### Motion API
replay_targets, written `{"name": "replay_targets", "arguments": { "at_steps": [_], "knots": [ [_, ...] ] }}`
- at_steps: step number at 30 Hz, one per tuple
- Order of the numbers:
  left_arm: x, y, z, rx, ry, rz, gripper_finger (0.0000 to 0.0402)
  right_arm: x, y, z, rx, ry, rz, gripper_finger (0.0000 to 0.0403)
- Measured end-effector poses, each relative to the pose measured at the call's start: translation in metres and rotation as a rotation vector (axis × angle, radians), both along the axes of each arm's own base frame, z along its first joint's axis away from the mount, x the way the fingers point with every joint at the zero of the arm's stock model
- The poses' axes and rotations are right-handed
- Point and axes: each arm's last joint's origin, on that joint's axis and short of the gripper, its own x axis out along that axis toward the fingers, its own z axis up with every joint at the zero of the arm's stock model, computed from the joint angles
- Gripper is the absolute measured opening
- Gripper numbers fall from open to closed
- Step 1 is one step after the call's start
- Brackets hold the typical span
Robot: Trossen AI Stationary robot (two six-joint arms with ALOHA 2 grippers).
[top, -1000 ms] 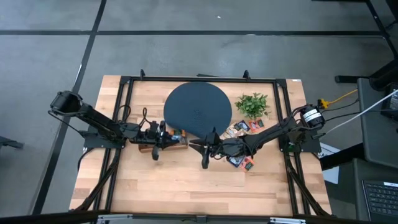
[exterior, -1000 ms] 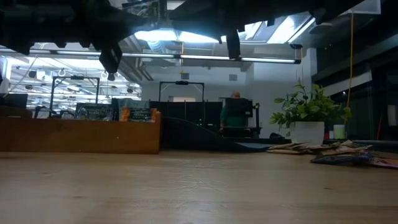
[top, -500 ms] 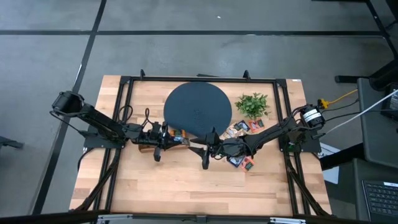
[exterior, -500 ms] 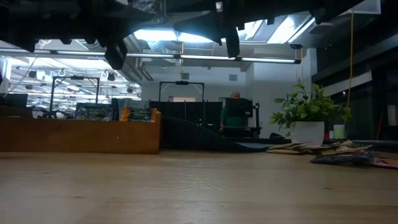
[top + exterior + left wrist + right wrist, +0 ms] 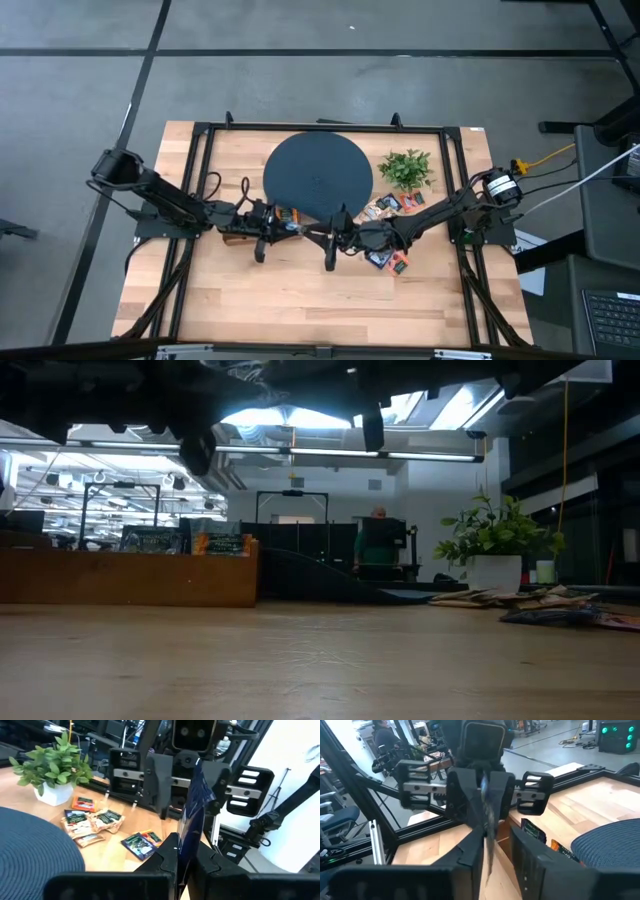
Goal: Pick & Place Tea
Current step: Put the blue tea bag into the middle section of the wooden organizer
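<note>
— Sachet (image 5: pixel 192 815) position?
— Dark blue one, edge-on above mid-table, between both arms, near the round dark mat's (image 5: pixel 318 176) front edge.
— Grip?
— Left gripper (image 5: pixel 290 228) is clamped on it. Right gripper (image 5: pixel 318 236) faces it, fingers (image 5: pixel 159 785) apart on either side of the sachet.
— Others?
— Loose tea sachets (image 5: pixel 388 205) lie beside the potted plant (image 5: pixel 407 168).

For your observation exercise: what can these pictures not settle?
- High view: the sachet between the left gripper and right gripper is hidden under both.
- Low view: tea pile seen edge-on; count unclear.
</note>
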Motion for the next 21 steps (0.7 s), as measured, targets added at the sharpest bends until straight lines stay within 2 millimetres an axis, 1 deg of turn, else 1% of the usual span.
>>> {"name": "replay_targets", "arguments": {
  "at_steps": [5, 9, 16, 21],
  "knots": [
    [0.001, 0.000, -0.002, 0.005, 0.011, 0.001, 0.0011, 0.000, 0.000, 0.000, -0.015, 0.003, 0.001, 0.0059],
    [0.001, 0.000, -0.002, 0.014, 0.012, 0.002, 0.0018, 0.000, 0.000, -0.001, -0.028, 0.011, 0.004, 0.0012],
    [0.001, 0.000, -0.002, -0.028, 0.018, 0.003, 0.0046, -0.001, 0.000, -0.007, -0.040, 0.072, 0.003, 0.0006],
    [0.001, 0.000, -0.004, -0.030, 0.040, -0.006, 0.0080, -0.002, 0.000, -0.012, -0.013, 0.117, 0.007, 0.0004]
  ]
}}
